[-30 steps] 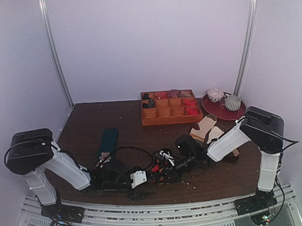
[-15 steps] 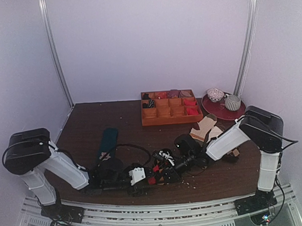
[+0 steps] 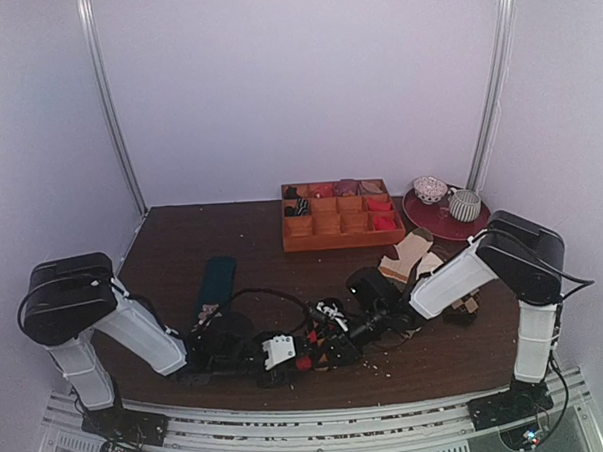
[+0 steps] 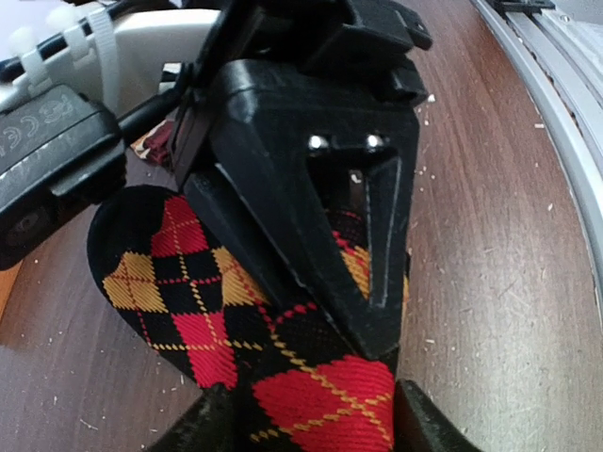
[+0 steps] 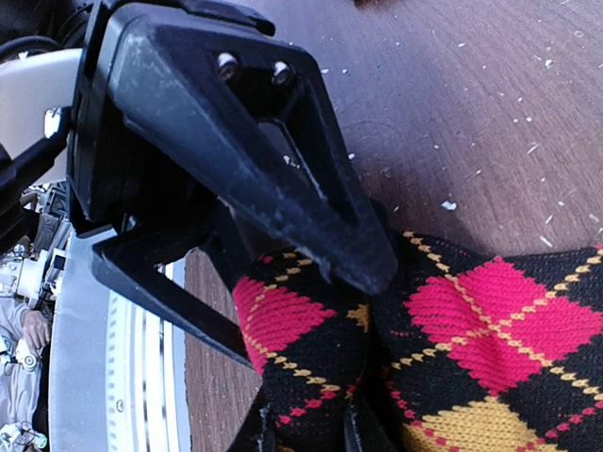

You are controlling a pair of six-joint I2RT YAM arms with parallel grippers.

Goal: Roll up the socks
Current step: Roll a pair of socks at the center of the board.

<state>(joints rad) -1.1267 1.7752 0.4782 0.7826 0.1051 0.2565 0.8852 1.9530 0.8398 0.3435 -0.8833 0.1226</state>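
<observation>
Left hand open around socks.

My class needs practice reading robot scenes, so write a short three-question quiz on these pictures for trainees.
1. True or false: the right end effector is shut on the socks.
2. Where does the dark teal sock lie? A: in the wooden tray. B: on the table, left of the socks. C: on the red plate.
3. Fill in: the socks' diamonds sit on a ____ ground.
Key: 1 true; 2 B; 3 black.
</observation>
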